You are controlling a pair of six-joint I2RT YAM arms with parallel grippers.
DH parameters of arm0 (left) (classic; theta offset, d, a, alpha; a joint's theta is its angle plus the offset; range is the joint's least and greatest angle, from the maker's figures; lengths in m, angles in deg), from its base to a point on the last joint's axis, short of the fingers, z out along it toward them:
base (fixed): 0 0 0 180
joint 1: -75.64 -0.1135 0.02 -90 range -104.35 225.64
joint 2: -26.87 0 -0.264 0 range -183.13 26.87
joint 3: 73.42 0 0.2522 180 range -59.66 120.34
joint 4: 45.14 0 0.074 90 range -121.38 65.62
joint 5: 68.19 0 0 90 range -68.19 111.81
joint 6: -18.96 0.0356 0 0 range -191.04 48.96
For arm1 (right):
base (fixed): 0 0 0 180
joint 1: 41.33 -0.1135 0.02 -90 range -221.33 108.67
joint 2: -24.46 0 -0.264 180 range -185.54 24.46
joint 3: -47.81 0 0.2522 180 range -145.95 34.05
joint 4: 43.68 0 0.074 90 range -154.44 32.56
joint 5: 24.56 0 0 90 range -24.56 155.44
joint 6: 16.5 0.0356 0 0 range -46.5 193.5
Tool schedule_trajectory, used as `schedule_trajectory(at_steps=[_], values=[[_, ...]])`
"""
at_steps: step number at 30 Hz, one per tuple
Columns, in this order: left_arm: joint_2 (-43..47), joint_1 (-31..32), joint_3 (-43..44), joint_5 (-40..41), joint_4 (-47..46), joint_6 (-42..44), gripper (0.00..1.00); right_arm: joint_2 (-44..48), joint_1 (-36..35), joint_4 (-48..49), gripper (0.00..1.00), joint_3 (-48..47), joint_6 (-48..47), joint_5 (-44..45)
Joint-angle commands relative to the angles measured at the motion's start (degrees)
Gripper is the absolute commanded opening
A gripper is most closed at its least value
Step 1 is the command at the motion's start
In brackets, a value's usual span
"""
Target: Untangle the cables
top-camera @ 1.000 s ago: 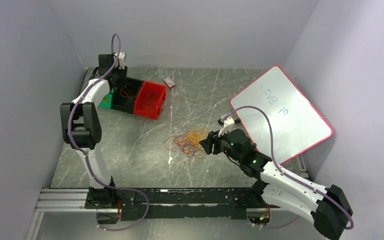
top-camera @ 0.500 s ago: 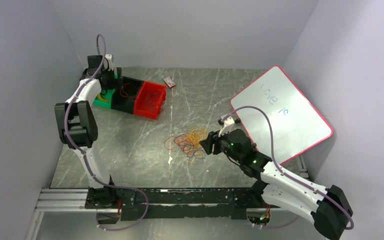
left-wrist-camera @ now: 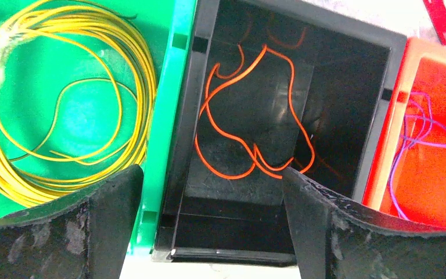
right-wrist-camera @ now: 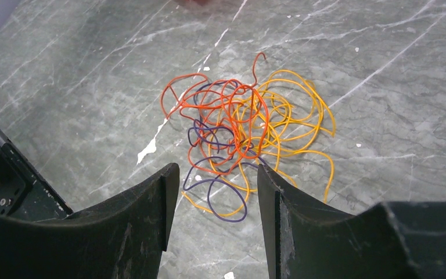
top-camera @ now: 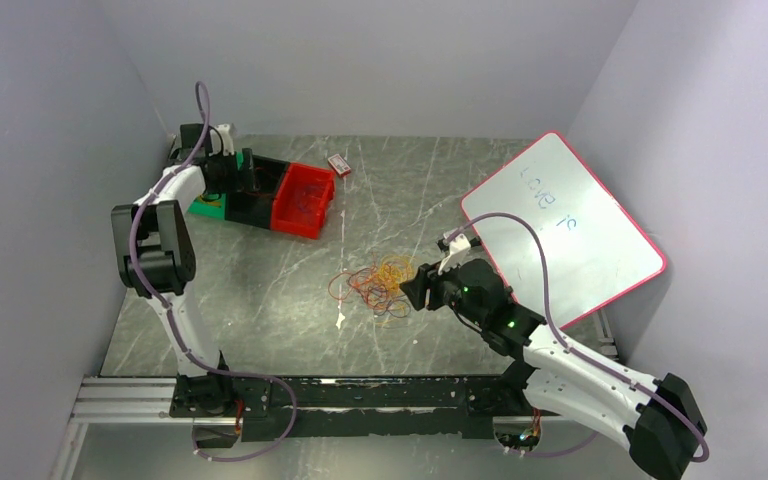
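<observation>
We see the cables, a loose tangle of thin orange, yellow, red and purple wire loops (top-camera: 380, 283), lying on the grey marble-patterned table (top-camera: 250, 310) near its middle, well apart from the three plastic bins at the far left. In the right wrist view this tangle (right-wrist-camera: 238, 125) spreads flat on the stone, the yellow loops mostly to one side and the orange and purple ones knotted over each other. The right gripper (top-camera: 412, 290) sits just beside the tangle; its dark fingers stand parted and clamp nothing, with only the nearest purple and yellow loops showing in the gap of the right gripper (right-wrist-camera: 218, 171). The left gripper (top-camera: 228, 172) hangs over the bins, and from its wrist camera the left gripper (left-wrist-camera: 212, 174) is spread wide and released, grasping nothing. Below it we make out the open green plastic bin (left-wrist-camera: 174, 87) holding a coil of thin yellow cable (left-wrist-camera: 141, 81), the black plastic bin (left-wrist-camera: 383, 75) with a bent orange cable (left-wrist-camera: 291, 110) inside, and the red plastic bin (left-wrist-camera: 395, 133) with thin purple cables (left-wrist-camera: 418, 139). A red-framed whiteboard (top-camera: 560, 225) lies at the right.
</observation>
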Motion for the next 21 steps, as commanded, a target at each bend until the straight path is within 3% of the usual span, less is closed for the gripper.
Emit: schedule_trajectory(at_steps=[1,12,21], values=[[3.72,0.32,-3.44,-6.5,0.9,-3.01,0.91,1.21,-0.02,-0.94,0.56,-1.01,0.12,0.09],[12.97,7.2,-10.47,-3.4,2.47,-6.48,0.9,0.93,-0.05,-1.51,0.56,-1.69,1.64,0.4],[24.9,7.25,-14.43,5.42,5.47,-5.96,0.93,-2.16,-0.03,-14.92,0.59,-8.12,7.01,13.58]])
